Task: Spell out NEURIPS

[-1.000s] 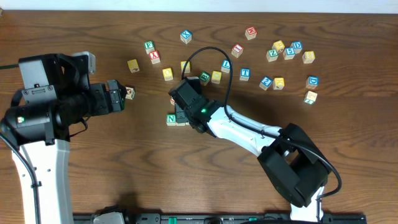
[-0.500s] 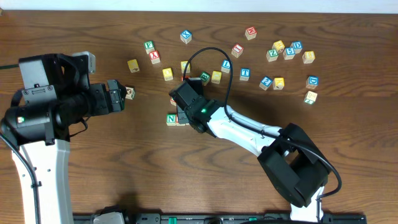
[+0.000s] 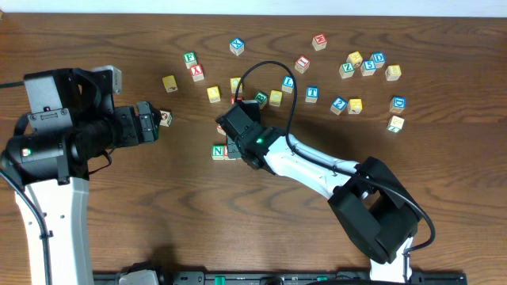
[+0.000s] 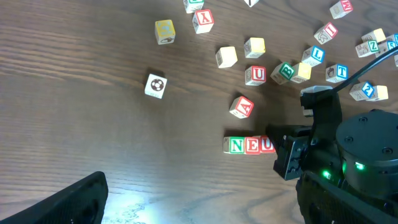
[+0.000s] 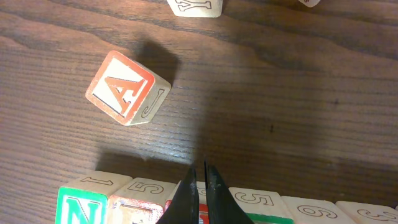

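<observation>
A row of wooden cubes lies near the table's middle. It starts with a green N [image 5: 81, 202] and a red E [image 5: 140, 202]. In the left wrist view it reads N [image 4: 236, 145], E [image 4: 252, 145], U [image 4: 267, 145]. My right gripper [image 5: 199, 186] is shut and empty, its tips over the third cube. To its right the row runs on with a green-faced cube [image 5: 258, 205] and others, letters hidden. From overhead the right gripper [image 3: 236, 145] covers the row past the N [image 3: 218, 151]. My left gripper [image 3: 158, 123] hangs open at the left, one finger [image 4: 68, 202] showing.
A red A cube [image 5: 127, 87] sits tilted just behind the row. Another U cube [image 4: 255, 75] and several loose letter cubes lie scattered across the back [image 3: 348, 67]. A cube with a round mark [image 3: 165, 119] lies by the left gripper's tips.
</observation>
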`<action>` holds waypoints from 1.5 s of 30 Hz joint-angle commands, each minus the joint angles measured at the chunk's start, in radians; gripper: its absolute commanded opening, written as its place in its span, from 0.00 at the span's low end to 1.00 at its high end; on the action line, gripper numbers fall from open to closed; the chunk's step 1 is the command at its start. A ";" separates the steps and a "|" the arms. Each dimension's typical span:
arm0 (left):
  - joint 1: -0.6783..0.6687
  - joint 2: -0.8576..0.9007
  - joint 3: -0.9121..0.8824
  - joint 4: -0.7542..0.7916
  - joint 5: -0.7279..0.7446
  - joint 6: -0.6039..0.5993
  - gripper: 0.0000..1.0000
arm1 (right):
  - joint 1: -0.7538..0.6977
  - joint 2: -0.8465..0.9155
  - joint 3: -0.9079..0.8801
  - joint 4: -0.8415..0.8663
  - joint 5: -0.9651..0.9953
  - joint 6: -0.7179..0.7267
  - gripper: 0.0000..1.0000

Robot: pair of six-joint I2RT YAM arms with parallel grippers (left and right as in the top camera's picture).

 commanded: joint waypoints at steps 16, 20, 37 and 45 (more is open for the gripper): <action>0.004 -0.004 0.016 -0.002 0.007 0.010 0.95 | 0.014 0.013 -0.004 -0.023 0.016 0.029 0.01; 0.004 -0.004 0.016 -0.002 0.007 0.010 0.95 | 0.022 0.013 -0.004 -0.023 0.016 0.029 0.01; 0.004 -0.004 0.016 -0.002 0.007 0.010 0.95 | 0.006 0.013 -0.004 0.012 0.080 0.001 0.02; 0.004 -0.004 0.016 -0.002 0.007 0.010 0.95 | -0.053 0.010 0.132 -0.030 0.079 -0.114 0.01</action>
